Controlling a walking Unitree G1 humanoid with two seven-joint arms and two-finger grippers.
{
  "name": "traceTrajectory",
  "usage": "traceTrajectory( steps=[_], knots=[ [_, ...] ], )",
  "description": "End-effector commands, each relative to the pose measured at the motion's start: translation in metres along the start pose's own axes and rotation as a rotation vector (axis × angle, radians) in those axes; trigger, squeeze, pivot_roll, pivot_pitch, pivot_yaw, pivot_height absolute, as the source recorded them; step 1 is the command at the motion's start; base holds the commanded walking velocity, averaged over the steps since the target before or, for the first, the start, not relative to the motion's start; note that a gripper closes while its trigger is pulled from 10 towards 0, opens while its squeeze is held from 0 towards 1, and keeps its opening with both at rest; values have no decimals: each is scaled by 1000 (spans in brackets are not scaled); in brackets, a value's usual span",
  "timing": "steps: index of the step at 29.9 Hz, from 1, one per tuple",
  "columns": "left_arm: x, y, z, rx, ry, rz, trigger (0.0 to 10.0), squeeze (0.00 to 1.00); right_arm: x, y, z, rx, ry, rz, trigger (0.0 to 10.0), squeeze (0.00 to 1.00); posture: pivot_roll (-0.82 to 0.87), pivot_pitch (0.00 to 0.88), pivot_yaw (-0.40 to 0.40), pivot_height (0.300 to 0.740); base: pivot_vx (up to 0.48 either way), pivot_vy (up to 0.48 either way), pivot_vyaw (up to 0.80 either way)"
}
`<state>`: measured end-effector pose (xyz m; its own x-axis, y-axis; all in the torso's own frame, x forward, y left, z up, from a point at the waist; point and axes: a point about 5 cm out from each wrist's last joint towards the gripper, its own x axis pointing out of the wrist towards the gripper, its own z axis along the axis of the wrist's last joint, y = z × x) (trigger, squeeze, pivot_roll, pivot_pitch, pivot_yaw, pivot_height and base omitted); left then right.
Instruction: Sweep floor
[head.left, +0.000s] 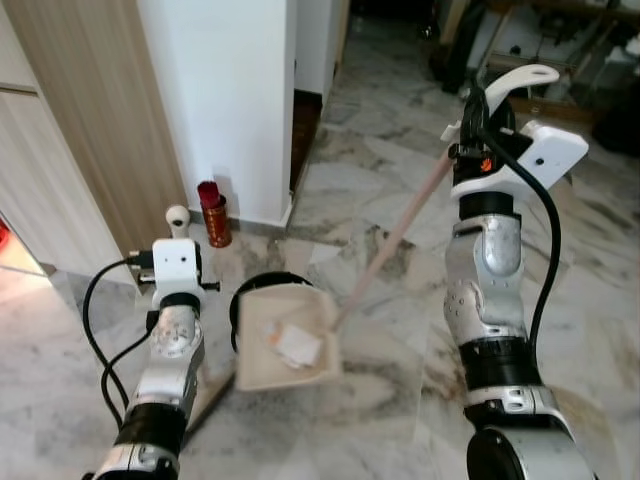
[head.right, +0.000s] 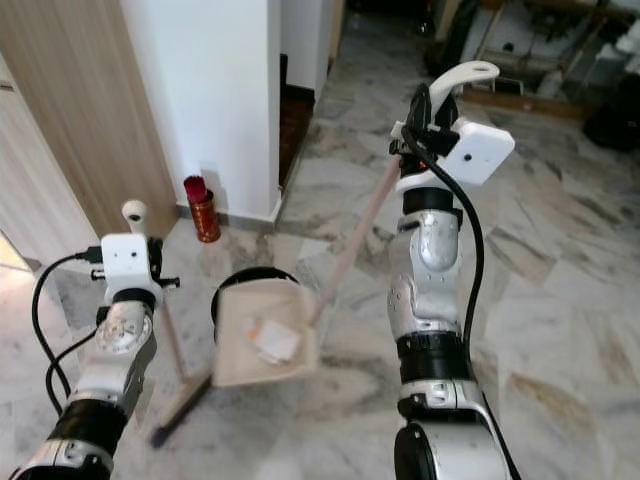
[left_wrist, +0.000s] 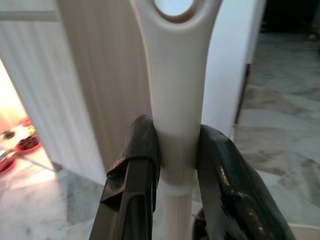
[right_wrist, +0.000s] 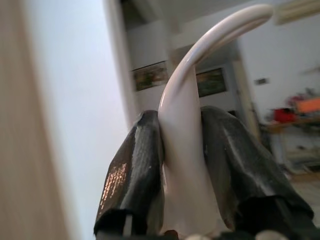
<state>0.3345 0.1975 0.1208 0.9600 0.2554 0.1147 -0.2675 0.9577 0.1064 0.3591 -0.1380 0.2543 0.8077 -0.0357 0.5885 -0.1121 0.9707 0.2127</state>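
Note:
My left gripper (left_wrist: 176, 150) is shut on the white top end of a broom handle (left_wrist: 175, 75) with a hanging hole. The stick (head.right: 170, 335) slants down to the broom head (head.right: 178, 408) on the marble floor at the lower left. My right gripper (right_wrist: 182, 145), raised at the right, is shut on the curved white grip (head.left: 520, 78) of a long-handled dustpan. Its pale rod (head.left: 395, 240) runs down to the cream pan (head.left: 255, 365), which holds crumpled white scraps (head.left: 295, 343). The pan is tilted and sits over a black round container (head.left: 262, 285).
A red cylindrical can (head.left: 213, 215) stands at the foot of a white wall corner (head.left: 230, 100). A wooden door panel (head.left: 90, 120) is on the left. Open marble floor (head.left: 390, 370) spreads ahead and right, with furniture and clutter (head.left: 560, 40) in the far room.

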Motion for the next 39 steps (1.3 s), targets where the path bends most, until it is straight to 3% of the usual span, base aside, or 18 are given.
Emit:
traceTrajectory(
  steps=[1,20,23,39],
  knots=[
    [4,0,10,1,-48,3,10000,0,6,2,14,19,-69,1,10000,0,156,0,-69,740,375,0,0],
    [3,0,10,1,-48,4,10000,0,6,2,15,20,-70,3,10000,0,157,0,-69,740,375,0,0],
    [2,2,5,1,-31,25,10000,0,9,12,21,38,-88,57,10000,0,157,0,-79,740,0,0,0],
    [1,6,1,-9,-10,52,10000,0,8,13,21,41,-78,68,10000,0,156,0,-81,740,0,58,0]
  ],
)
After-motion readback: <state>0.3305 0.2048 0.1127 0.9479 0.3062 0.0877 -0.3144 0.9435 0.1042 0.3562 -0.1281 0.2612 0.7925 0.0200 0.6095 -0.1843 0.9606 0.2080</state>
